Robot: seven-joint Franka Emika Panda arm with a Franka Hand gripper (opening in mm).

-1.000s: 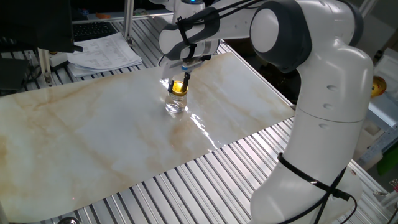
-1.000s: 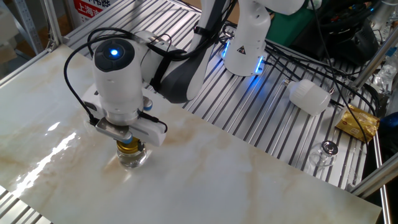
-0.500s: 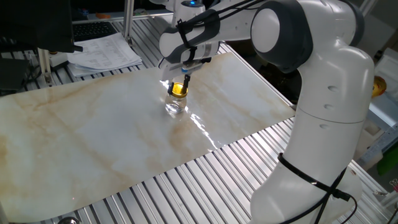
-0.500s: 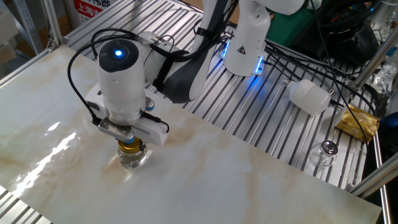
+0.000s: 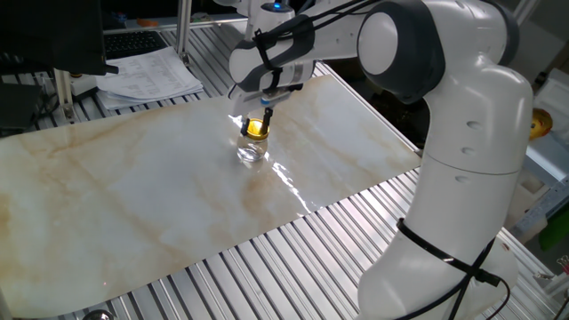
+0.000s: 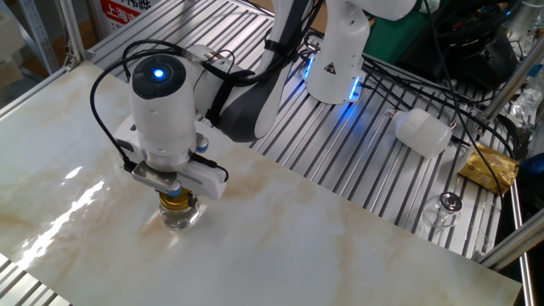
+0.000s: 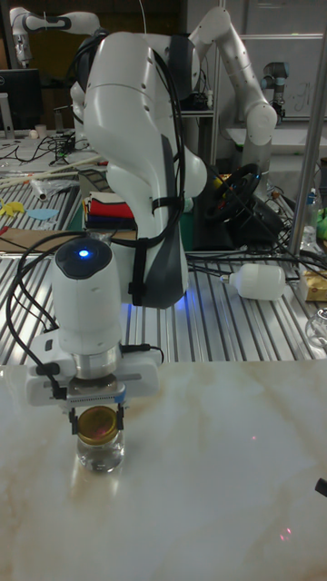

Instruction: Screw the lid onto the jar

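Lid (image 7: 97, 423) seated on the mouth of the jar (image 7: 99, 451), upright on the marble surface (image 5: 160, 196), claw (image 7: 96, 419) clamped on the gold cap from above — placement done, threading probably underway, tightness impossible to judge, release left.

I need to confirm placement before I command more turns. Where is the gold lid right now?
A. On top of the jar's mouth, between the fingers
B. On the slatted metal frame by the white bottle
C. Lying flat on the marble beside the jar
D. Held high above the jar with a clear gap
A: the lid sits on the jar, with the gripper closed around it.
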